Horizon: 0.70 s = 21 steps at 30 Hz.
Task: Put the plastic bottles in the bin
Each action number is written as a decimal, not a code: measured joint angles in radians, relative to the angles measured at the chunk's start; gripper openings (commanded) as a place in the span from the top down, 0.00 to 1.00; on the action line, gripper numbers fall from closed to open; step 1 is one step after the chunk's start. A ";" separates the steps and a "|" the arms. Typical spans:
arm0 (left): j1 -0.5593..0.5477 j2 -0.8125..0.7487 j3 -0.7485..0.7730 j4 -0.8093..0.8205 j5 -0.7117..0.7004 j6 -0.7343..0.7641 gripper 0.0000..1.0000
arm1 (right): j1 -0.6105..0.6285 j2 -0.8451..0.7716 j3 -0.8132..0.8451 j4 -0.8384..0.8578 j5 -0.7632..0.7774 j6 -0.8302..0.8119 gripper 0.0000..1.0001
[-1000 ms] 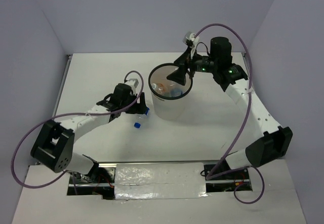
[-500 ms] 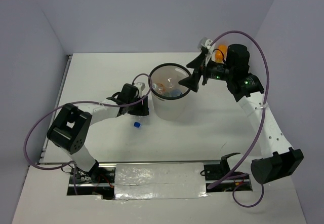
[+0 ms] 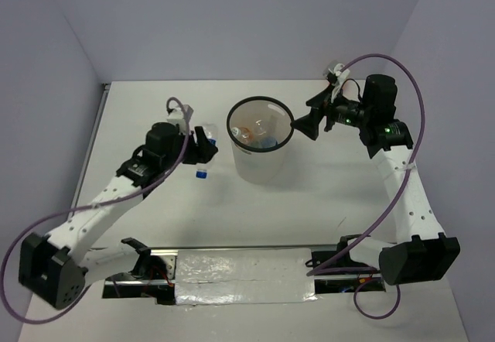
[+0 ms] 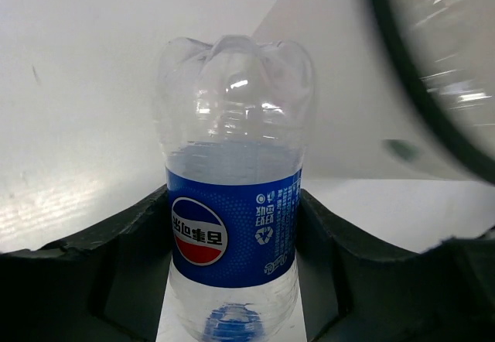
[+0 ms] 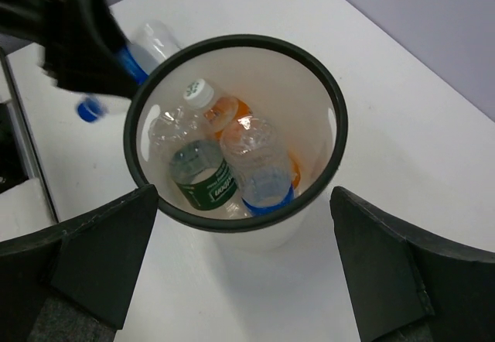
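The bin (image 3: 261, 164), a translucent white bucket with a black rim (image 5: 332, 137), stands mid-table. Inside it lie a green-labelled bottle (image 5: 203, 176), a clear blue-labelled bottle (image 5: 259, 164) and a small orange bottle (image 5: 230, 110). My left gripper (image 3: 203, 147) is shut on another clear bottle with a blue label (image 4: 232, 226), held just left of the bin, its blue cap (image 3: 200, 174) towards the near side. It also shows in the right wrist view (image 5: 151, 44). My right gripper (image 3: 304, 128) is open and empty, beside and above the bin's right rim; in its wrist view (image 5: 241, 195) it looks down into the bin.
The bin's black rim (image 4: 421, 94) shows blurred at the upper right of the left wrist view, close to the held bottle. Purple cables loop from both arms. A metal rail (image 3: 240, 268) runs along the table's near edge.
My left gripper has closed on the blue-labelled bottle and carried it up off the table. My right gripper has drawn back rightwards from over the bin.
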 measured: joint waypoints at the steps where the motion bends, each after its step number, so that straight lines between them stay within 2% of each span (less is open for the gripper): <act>1: 0.000 -0.056 0.002 0.006 -0.002 -0.007 0.83 | -0.010 -0.003 -0.009 -0.004 0.002 -0.003 0.00; 4: 0.000 -0.184 0.044 0.039 0.006 -0.038 0.83 | -0.030 -0.010 -0.038 -0.009 0.007 -0.007 0.00; 8: 0.000 -0.161 0.135 0.099 0.048 -0.067 0.82 | -0.040 -0.012 -0.066 -0.012 0.011 -0.011 0.00; 13: -0.012 0.017 0.304 0.182 0.126 -0.090 0.79 | -0.042 -0.012 -0.070 -0.009 0.012 -0.010 0.00; 16: -0.037 0.158 0.427 0.205 0.151 -0.089 0.73 | -0.044 -0.012 -0.071 -0.008 0.020 -0.010 0.00; 21: -0.068 0.326 0.554 0.219 0.161 -0.086 0.53 | -0.064 -0.012 -0.077 0.006 0.046 0.001 0.00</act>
